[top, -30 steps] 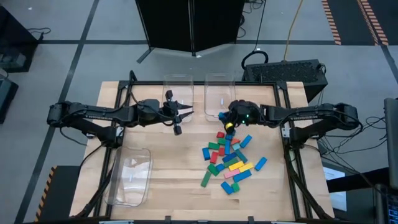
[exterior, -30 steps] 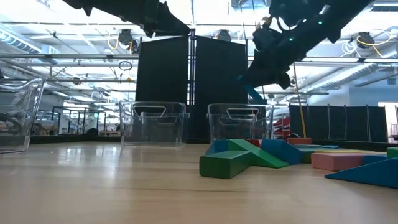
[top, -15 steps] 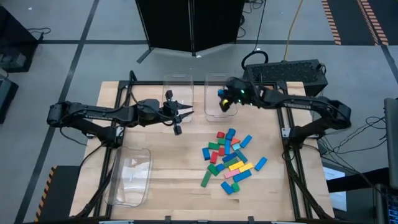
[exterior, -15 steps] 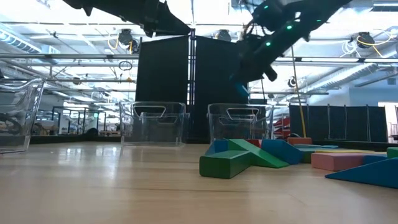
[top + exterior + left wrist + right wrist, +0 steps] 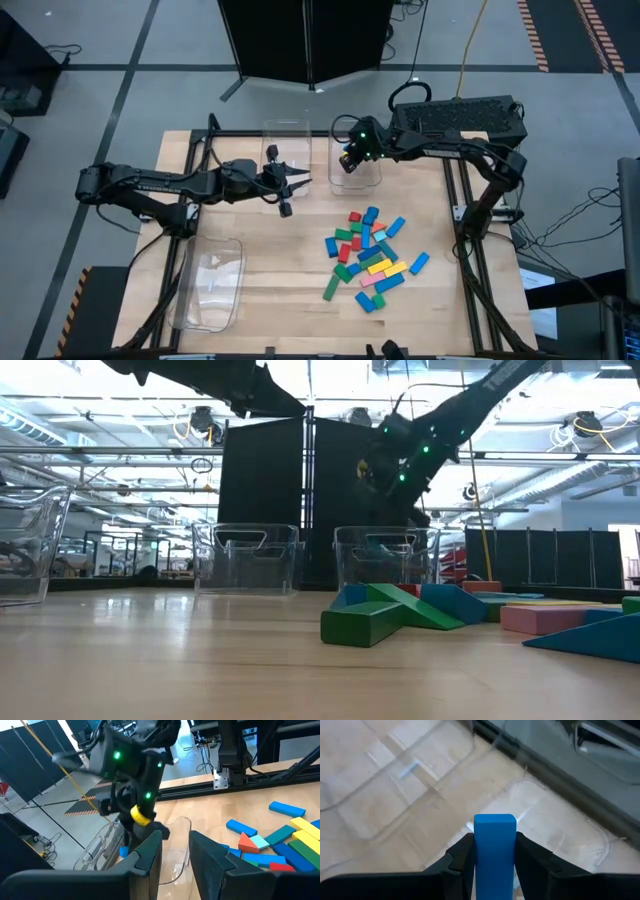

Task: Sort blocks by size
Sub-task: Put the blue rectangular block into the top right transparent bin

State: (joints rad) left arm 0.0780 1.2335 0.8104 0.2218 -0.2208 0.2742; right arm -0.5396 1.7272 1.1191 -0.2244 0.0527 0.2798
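Observation:
My right gripper (image 5: pixel 349 162) hangs over the right one of two clear bins (image 5: pixel 374 178) at the table's far edge, shut on a blue block (image 5: pixel 494 845). In the left wrist view the same block (image 5: pixel 123 851) shows below that gripper. The other blocks (image 5: pixel 368 254), in blue, green, red, yellow, pink and cyan, lie in a loose pile on the table's right half. My left gripper (image 5: pixel 296 181) waits above the table left of that bin, open, with nothing between its fingers (image 5: pixel 148 852). My right gripper pinches the blue block by its two long sides (image 5: pixel 479 854) between its two fingers. The fingers lie along the block and slant down toward the table's far side. The block's free end (image 5: pixel 494 820) sticks out past the fingertips, clear above the bin's floor (image 5: pixel 410 775).
A second clear bin (image 5: pixel 285 135) stands at the far edge left of the first one. A third bin (image 5: pixel 210 288) lies at the near left. A black box (image 5: pixel 460 115) sits beyond the far right corner. Bare wood lies between the pile and the left bins.
My right gripper has carried the blue block from above the pile toward the table's far edge and leftward, over the far right bin, tipping further downward. The block stays pinched between the fingers.

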